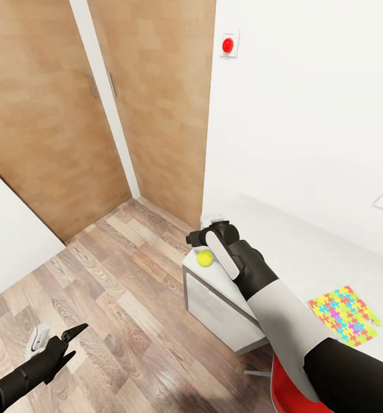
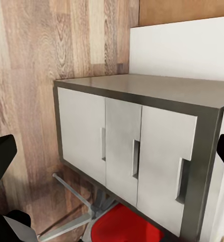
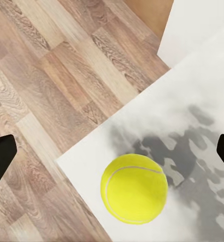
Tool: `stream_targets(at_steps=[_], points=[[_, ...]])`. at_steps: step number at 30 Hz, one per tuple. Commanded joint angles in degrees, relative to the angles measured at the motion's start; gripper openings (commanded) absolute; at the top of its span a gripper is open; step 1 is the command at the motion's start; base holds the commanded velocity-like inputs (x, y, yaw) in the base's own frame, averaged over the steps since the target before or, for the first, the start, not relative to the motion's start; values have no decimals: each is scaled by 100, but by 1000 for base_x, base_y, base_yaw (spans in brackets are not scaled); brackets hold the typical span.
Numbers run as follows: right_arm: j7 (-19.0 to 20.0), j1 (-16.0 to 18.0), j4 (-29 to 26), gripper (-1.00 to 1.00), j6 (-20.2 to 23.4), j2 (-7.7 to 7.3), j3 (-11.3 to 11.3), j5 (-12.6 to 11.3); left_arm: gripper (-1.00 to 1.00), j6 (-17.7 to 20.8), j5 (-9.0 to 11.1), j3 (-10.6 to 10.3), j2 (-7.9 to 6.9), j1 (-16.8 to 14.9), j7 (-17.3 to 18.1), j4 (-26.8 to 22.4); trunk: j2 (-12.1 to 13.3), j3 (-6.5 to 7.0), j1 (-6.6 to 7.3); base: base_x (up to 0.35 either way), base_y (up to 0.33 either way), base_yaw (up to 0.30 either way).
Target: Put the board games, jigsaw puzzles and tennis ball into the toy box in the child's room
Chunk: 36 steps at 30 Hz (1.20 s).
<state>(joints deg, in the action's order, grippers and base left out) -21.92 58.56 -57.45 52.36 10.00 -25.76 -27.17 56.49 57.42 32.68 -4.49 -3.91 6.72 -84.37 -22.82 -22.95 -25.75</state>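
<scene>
Right end effector (image 1: 201, 244): spread, above the tennis ball (image 3: 134, 188)
Ball: on the desk (image 1: 306, 269) corner
Left end effector (image 1: 62, 338): spread, empty, over the floor (image 1: 111, 275)
Jigsaw puzzle (image 1: 344, 315): flat on desk

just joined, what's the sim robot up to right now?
The right pincer hangs open just above the tennis ball, which sits near the corner of the table; nothing is gripped yet. The right wrist view shows the ball between the spread fingers. One jigsaw puzzle lies flat on the tabletop, further along. The left pincer is open and idle, low over the wood floor.
</scene>
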Motion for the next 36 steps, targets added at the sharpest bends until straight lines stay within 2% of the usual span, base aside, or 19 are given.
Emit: stream_targets(at_steps=[1,36], points=[[-58,6,-3,100,12,0,-7,-57,100,29,-56,11,1,-5,59,-1,-10,-9,-3,0,0,18],[-58,-63,20,100,5,0,18,-59,100,29,-62,2,1,-5,58,-1,-10,-9,-3,0,0,3]])
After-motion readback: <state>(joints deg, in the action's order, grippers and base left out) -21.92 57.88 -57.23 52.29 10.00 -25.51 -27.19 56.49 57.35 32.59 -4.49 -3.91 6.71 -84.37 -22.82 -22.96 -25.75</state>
